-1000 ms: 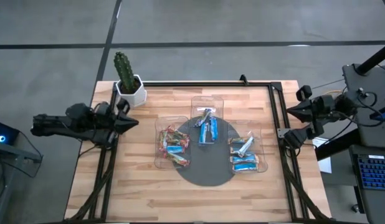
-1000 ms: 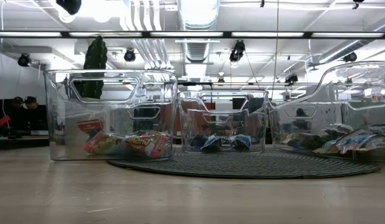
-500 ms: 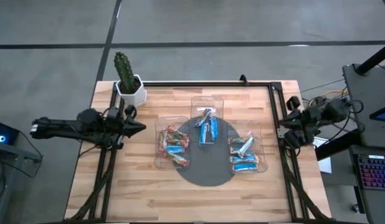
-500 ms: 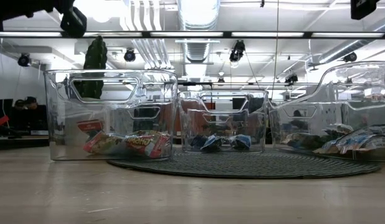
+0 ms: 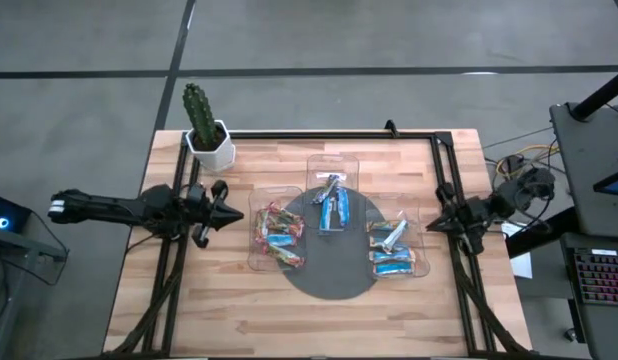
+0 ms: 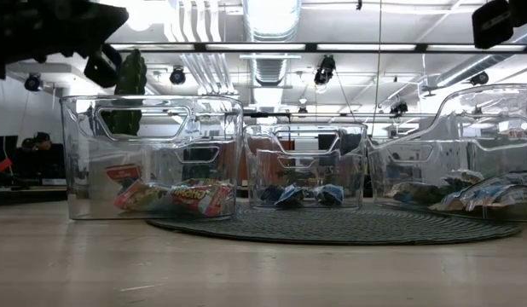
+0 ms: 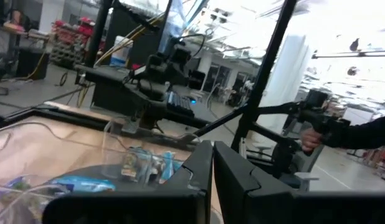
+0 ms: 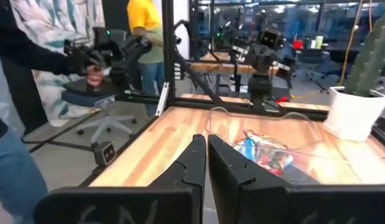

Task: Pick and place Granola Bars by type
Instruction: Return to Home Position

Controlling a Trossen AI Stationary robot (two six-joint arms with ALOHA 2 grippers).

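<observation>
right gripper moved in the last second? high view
Yes. The right gripper has swung inward: it was outside the table's right frame rail, and now its tip crosses that rail, close beside the right bin.

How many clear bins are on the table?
3. The left bin sits at the left edge of the mat, the middle bin at its far edge, and the right bin at its right edge. None seem hidden.

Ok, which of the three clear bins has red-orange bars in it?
The clear bin nearest the left tool, on the cactus side. Red-orange bars lie in it; the middle bin and right bin show blue and silvery wrappers, the right bin also a yellowish-brown and green one.
</observation>
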